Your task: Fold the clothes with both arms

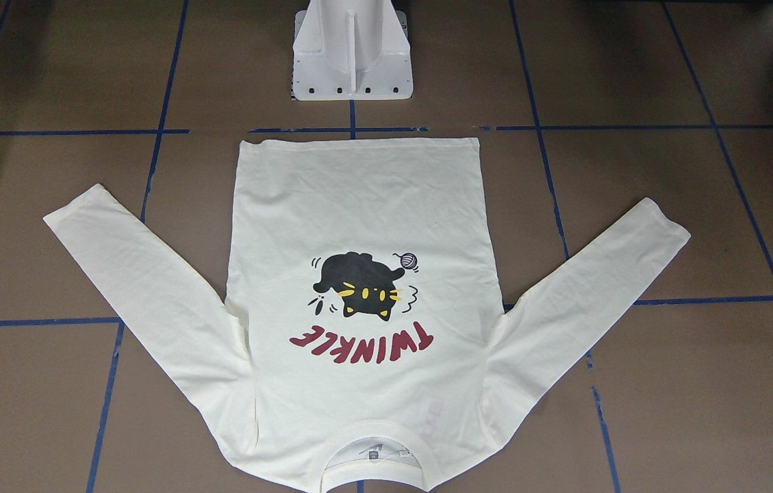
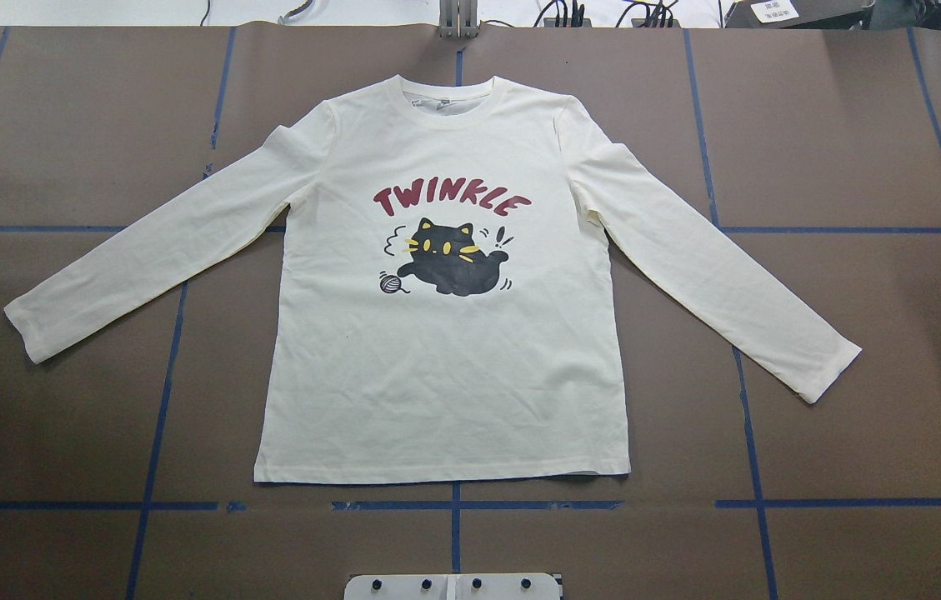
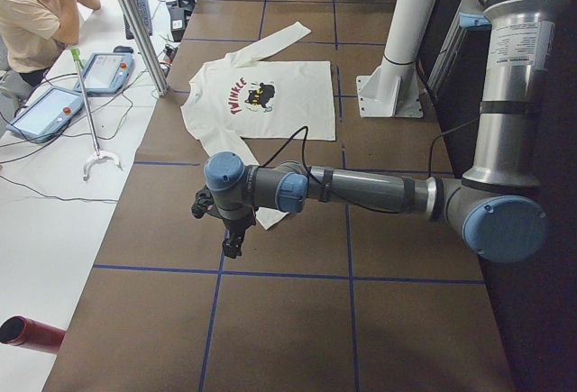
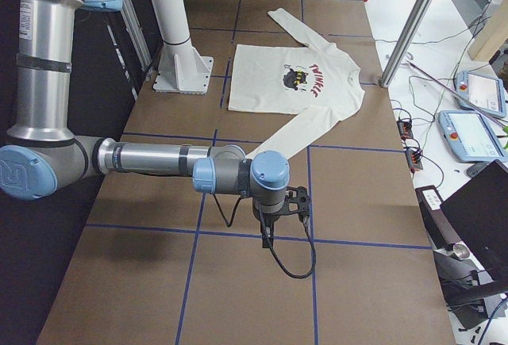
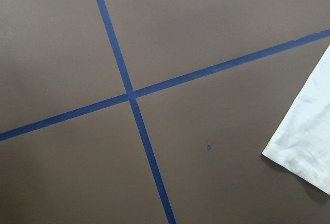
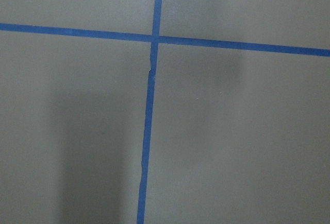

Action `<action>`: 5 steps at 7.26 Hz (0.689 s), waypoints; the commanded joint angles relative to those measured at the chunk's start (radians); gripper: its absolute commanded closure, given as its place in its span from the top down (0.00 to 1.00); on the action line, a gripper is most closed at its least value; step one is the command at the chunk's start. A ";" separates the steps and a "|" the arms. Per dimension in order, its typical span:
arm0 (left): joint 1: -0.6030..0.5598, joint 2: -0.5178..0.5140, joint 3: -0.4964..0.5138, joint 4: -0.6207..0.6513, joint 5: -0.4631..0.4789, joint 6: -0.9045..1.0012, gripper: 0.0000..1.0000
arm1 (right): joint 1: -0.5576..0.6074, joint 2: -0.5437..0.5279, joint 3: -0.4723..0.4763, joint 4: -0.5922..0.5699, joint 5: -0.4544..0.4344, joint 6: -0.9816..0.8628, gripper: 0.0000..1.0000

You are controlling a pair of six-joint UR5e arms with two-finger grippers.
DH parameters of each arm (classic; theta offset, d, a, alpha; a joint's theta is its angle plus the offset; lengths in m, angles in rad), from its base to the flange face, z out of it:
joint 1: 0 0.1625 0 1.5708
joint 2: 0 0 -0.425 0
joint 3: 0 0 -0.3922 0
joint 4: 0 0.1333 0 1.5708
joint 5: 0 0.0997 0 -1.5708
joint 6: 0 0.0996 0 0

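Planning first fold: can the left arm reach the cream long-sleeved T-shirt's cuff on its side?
Probably yes: left claw hangs beside the cream T-shirt's cuff, only bare brown table between; nothing blocks it.

Matt cream cloth shirt [image 2: 445,375] — faintly creased — on a smooth, matt brown table [image 2: 853,125].
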 commanded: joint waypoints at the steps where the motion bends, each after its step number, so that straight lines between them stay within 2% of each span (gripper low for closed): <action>1: 0.000 -0.002 -0.007 0.000 0.000 -0.001 1.00 | 0.000 0.001 0.003 0.000 0.002 0.000 1.00; 3: 0.002 -0.003 -0.032 -0.002 -0.040 -0.001 1.00 | 0.000 0.003 0.011 0.000 0.003 0.001 1.00; 5: 0.002 -0.009 -0.042 -0.018 -0.032 -0.001 1.00 | -0.003 0.032 0.028 0.006 0.005 0.003 1.00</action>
